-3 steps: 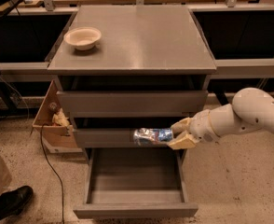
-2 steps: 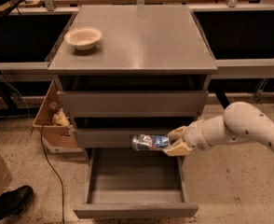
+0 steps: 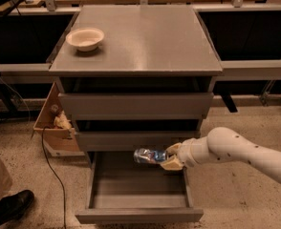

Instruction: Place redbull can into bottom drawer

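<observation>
The redbull can (image 3: pixel 149 155), slim, silver and blue with a wrinkly surface, lies on its side in my gripper (image 3: pixel 168 157). The gripper is shut on the can's right end and holds it above the open bottom drawer (image 3: pixel 138 215), toward the drawer's back right. The drawer is pulled out and its inside looks bare. My white arm (image 3: pixel 236 152) reaches in from the right.
A white bowl (image 3: pixel 85 38) sits on the cabinet top (image 3: pixel 145 42) at the back left. The two upper drawers (image 3: pixel 135 105) are closed. A cardboard box (image 3: pixel 54 125) and a cable lie left of the cabinet. A person's shoe (image 3: pixel 9 206) is at the lower left.
My gripper has carried the can down and slightly left, from in front of the middle drawer to over the open bottom drawer.
</observation>
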Controlling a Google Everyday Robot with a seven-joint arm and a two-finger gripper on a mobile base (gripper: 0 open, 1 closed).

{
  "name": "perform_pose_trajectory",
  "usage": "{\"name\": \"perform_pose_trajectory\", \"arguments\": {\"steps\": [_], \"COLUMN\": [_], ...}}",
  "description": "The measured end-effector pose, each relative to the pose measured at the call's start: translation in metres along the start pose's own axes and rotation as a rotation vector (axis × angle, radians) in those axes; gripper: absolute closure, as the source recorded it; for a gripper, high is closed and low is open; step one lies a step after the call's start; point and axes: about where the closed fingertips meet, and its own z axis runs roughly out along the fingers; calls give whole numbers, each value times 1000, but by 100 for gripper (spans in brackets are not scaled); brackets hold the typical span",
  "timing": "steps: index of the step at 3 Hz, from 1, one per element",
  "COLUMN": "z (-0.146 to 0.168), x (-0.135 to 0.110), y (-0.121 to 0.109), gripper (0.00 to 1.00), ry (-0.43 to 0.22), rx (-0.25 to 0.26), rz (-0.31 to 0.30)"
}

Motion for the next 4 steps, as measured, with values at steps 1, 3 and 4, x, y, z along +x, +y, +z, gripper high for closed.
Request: {"name": "perform_pose_trajectory", "arguments": {"steps": [1,3,4], "z": [57,131,143], "x": [37,82,87], "y": [-2,8,11], "gripper": [100,100,100], "ry": [35,75,75], "rx": [47,27,34], "rz": [21,19,14]}}
